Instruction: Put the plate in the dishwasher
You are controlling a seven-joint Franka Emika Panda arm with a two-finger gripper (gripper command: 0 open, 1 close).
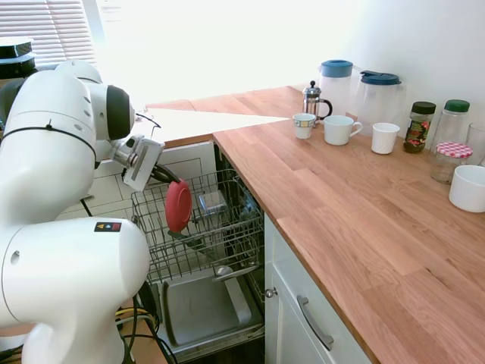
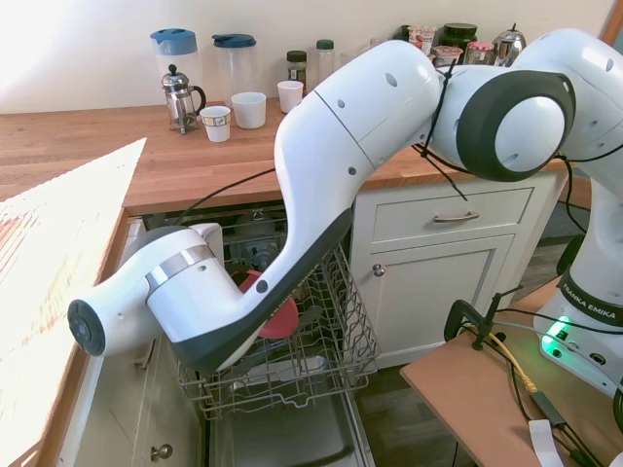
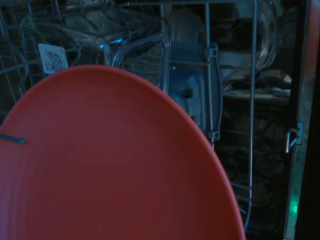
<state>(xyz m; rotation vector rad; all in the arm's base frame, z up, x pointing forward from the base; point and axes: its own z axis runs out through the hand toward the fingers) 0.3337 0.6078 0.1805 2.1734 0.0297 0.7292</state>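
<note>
The coral-red plate stands on edge inside the dishwasher's pulled-out grey wire rack, near its left side. My gripper comes down from the left, and its dark fingers meet the plate's upper rim, shut on it. The dishwasher's drop-down door lies open below the rack. In the second exterior view my arm hides part of the plate and part of the gripper; the rack shows beneath the arm. The plate fills the lower left of the wrist view, with rack wires behind it.
Other dishes sit in the rack behind the plate. On the wooden countertop to the right stand white mugs, a French press, two jugs, jars and a white bowl. A white cabinet flanks the open door.
</note>
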